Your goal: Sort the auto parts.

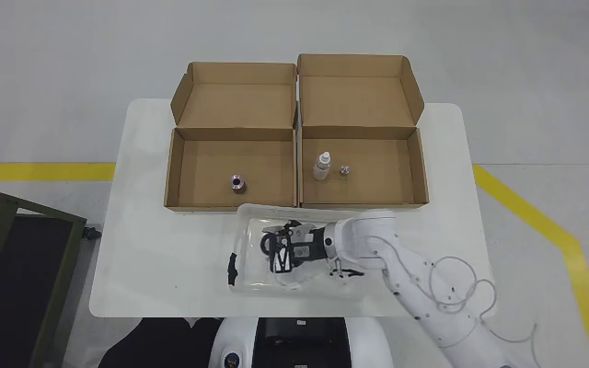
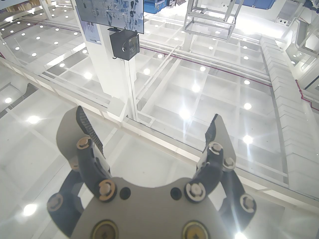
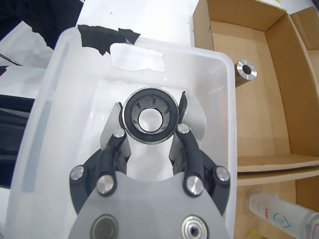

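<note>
While the white table (image 1: pixel 138 276) carried a clear bin (image 3: pixel 228 80) at its robot-side edge, the left gripper (image 2: pixel 147 111) gaped wide and the right gripper (image 3: pixel 150 100) moved above that bin, clamped from both sides on a black-faced ring bearing (image 3: pixel 127 121) between its fingertips (image 3: pixel 183 100).

White right arm (image 1: pixel 406 268) with thin cables — pincer (image 3: pixel 150 101) grey-plated, black links, silver screws.

In the top view, your right hand (image 1: pixel 272 247) covers most of the bearing (image 3: pixel 128 121) it grips. The part (image 1: pixel 346 170) at 3 o'clock of the bottle (image 1: pixel 322 166) is too small for you to identify. The right wrist view's edge cuts the bottle off.
</note>
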